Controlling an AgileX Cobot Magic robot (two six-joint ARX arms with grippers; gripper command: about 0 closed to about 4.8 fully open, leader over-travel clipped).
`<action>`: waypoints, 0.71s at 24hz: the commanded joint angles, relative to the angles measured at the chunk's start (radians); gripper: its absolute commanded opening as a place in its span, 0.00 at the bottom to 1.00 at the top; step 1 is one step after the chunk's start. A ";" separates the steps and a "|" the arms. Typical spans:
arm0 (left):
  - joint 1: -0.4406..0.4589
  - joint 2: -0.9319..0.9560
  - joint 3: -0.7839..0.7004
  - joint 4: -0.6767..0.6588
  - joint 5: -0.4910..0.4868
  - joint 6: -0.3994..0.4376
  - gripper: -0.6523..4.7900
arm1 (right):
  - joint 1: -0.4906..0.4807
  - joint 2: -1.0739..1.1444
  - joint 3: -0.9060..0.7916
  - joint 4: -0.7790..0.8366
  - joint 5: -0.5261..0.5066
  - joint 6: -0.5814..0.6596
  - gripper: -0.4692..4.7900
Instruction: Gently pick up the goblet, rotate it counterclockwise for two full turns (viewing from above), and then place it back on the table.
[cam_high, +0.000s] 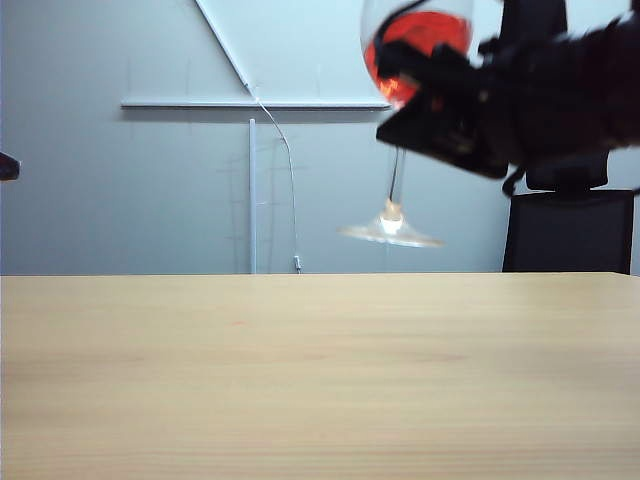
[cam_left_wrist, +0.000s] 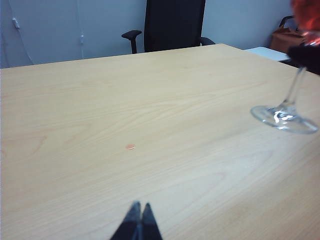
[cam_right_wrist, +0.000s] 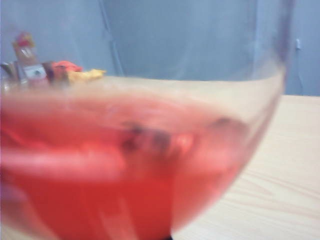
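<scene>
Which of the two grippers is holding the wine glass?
The right gripper, raised at the exterior view's upper right, grips the goblet. The left gripper is shut, empty, above the table.

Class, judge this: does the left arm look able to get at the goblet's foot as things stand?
Probably yes: the table between the left pincer, jaws together, and the raised goblet shows only a tiny spot.

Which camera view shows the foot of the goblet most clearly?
The left wrist view: the foot is close and sharp, above the table. The exterior view shows the foot edge-on and slightly blurred. The right wrist view shows only the goblet bowl.
</scene>
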 joint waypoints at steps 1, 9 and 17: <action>-0.001 0.000 0.004 0.006 0.000 0.001 0.11 | -0.016 0.068 0.020 0.137 -0.042 0.007 0.08; -0.001 0.000 0.004 0.006 0.000 0.001 0.11 | -0.026 0.307 0.125 0.183 -0.072 -0.006 0.08; -0.001 0.000 0.004 0.006 0.000 0.001 0.11 | -0.026 0.433 0.233 0.183 -0.110 -0.055 0.08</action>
